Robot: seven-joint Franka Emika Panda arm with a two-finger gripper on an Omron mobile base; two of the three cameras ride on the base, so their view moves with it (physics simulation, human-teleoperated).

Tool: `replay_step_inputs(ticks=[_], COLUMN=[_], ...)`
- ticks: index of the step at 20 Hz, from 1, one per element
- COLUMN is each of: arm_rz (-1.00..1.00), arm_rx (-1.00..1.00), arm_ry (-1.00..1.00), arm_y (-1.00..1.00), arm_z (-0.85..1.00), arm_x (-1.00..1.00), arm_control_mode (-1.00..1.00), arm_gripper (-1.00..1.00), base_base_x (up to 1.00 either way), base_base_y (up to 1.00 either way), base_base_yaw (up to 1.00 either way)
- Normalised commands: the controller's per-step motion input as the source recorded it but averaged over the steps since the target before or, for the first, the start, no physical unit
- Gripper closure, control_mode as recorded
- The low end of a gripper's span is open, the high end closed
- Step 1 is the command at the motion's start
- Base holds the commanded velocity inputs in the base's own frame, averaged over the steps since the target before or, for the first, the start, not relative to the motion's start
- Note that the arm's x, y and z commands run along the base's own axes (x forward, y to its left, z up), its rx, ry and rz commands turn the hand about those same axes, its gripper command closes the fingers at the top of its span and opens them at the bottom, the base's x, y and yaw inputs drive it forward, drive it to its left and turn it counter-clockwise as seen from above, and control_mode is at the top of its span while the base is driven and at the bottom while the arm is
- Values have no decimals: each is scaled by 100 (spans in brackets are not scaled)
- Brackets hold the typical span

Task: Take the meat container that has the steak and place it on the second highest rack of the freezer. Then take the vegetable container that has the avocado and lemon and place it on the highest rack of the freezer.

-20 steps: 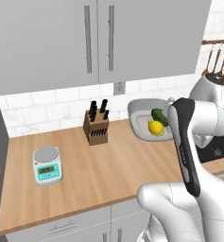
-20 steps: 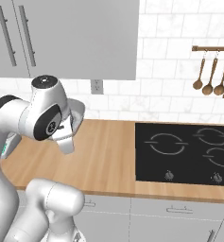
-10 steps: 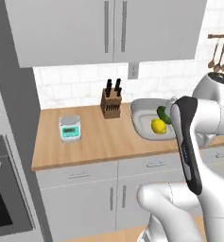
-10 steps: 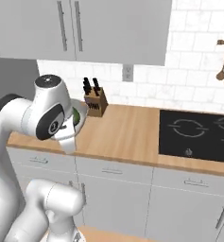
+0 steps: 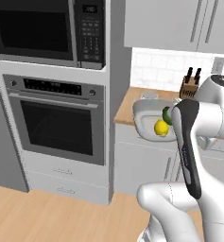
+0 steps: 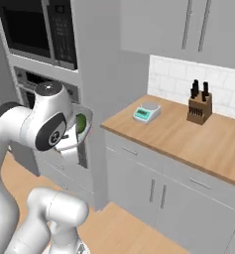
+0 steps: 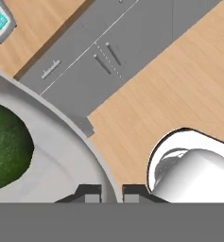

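the hand (image 7: pixel 111 191) is clenched on the rim of the vegetable container (image 5: pixel 142 118), a pale grey round-edged tray held up in the air beside the robot's upper arm; in the hand view its two dark fingertips (image 7: pixel 89 193) pinch the tray's thin wall between them. inside the tray sit the lemon (image 5: pixel 161 127), bright yellow, and just behind it the avocado (image 5: pixel 167 115), dark green and partly hidden by the arm. the avocado also shows as a rough green mound low at the left of the hand view.

below the tray lies the wooden floor (image 7: pixel 189 75). beyond it run grey lower cabinets (image 6: pixel 153 191) under a wooden tabletop (image 6: pixel 188 136). on the tabletop stand a small teal-faced kitchen scale (image 6: pixel 146 112) and, further right, a knife block (image 6: pixel 199 107), well apart.

to the left, a tall grey column holds a wall oven (image 5: pixel 56 120) with a microwave (image 5: pixel 47 30) above it.
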Motion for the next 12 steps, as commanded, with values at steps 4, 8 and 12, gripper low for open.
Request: replay_step_inputs(ticks=[4, 8, 12], arm_rz=[0, 0, 0], arm_rx=[0, 0, 0], arm_ry=[0, 0, 0], arm_y=[0, 0, 0], arm_z=[0, 0, 0], arm_x=[0, 0, 0], arm_control_mode=[100, 100, 100], arm_gripper=[100, 100, 100], base_base_x=[-3, 15, 46], base_base_y=[100, 100, 100], base_base_yaw=[15, -4, -10])
